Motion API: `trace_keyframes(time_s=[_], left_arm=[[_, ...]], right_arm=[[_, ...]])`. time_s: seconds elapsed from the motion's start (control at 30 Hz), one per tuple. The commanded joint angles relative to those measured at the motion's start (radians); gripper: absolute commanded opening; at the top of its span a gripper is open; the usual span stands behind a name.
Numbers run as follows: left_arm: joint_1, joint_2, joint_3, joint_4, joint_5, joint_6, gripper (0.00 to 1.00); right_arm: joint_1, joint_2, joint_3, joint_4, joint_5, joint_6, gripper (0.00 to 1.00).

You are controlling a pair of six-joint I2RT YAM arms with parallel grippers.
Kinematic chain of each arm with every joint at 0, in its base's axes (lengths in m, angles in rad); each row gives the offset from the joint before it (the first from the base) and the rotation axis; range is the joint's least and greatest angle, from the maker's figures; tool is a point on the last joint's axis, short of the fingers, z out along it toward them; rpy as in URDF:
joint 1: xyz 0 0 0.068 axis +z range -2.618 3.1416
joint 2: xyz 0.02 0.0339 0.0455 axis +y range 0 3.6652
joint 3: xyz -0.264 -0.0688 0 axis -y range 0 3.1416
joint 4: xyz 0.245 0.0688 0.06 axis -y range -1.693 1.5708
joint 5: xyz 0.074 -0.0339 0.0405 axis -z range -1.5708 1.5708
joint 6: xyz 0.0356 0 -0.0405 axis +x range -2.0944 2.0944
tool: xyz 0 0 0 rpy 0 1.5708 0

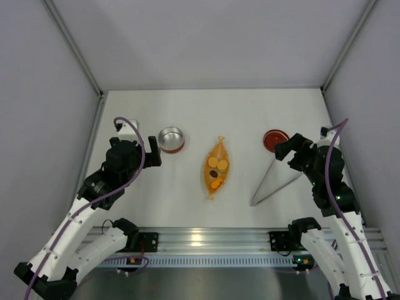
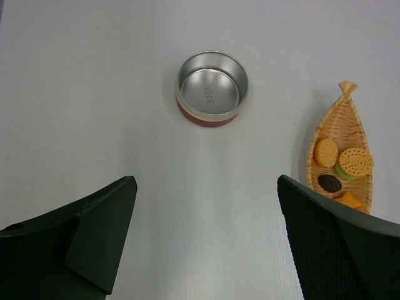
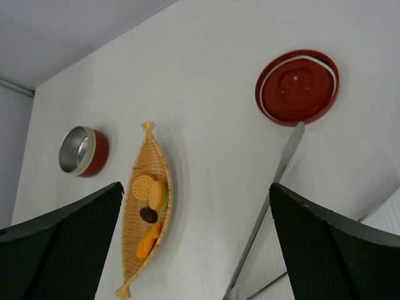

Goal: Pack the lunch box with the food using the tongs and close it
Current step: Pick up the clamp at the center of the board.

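the tongs point(image 3: 284, 162) are lying flat on the right side of the table, hinge end toward the near edge, one tip resting just beside the lid point(image 3: 297, 87). they are looking light, stiff yet springy, and slick. a hold across both arms partway along is probably serving best. the lunch box point(image 2: 211, 94) is standing open and empty on the left, likely light and prone to sliding if nudged. the lid is lying apart from it, hollow side apparently up, thin and hard to pinch. the food point(image 2: 354, 161) is sitting in the orange tray point(image 2: 350, 103) between them, small and probably slippery. the left gripper point(image 2: 203, 187) and right gripper point(image 3: 195, 187) are both gaping wide, holding nothing. the pale walls point(image 1: 50, 94) are closing in three sides, and the white table point(image 1: 187, 112) is looking smooth, offering little grip.
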State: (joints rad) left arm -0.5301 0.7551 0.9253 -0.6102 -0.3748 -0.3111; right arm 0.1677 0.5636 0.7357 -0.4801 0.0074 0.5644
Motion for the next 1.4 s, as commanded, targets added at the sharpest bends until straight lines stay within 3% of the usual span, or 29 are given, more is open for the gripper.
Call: trace_keyframes(time_s=[0.0, 0.23, 0.47, 0.73, 1.37], left_arm=[[0.004, -0.011, -0.011, 0.038, 0.005, 0.010, 0.99], [0.004, -0.011, -0.009, 0.036, 0.002, 0.009, 0.99], [0.004, -0.010, -0.011, 0.036, 0.008, 0.007, 0.99], [0.004, -0.014, -0.009, 0.035, 0.013, 0.006, 0.99], [0.004, -0.039, -0.013, 0.030, 0.007, 0.004, 0.99]], right_arm=[[0.009, 0.039, 0.071, -0.095, 0.075, 0.072, 0.99], [0.010, 0.093, 0.025, -0.146, 0.051, 0.178, 1.00], [0.023, 0.140, -0.064, -0.206, 0.176, 0.314, 1.00], [0.041, 0.199, -0.145, -0.201, 0.215, 0.387, 0.99], [0.299, 0.502, -0.187, -0.115, 0.370, 0.604, 0.99]])
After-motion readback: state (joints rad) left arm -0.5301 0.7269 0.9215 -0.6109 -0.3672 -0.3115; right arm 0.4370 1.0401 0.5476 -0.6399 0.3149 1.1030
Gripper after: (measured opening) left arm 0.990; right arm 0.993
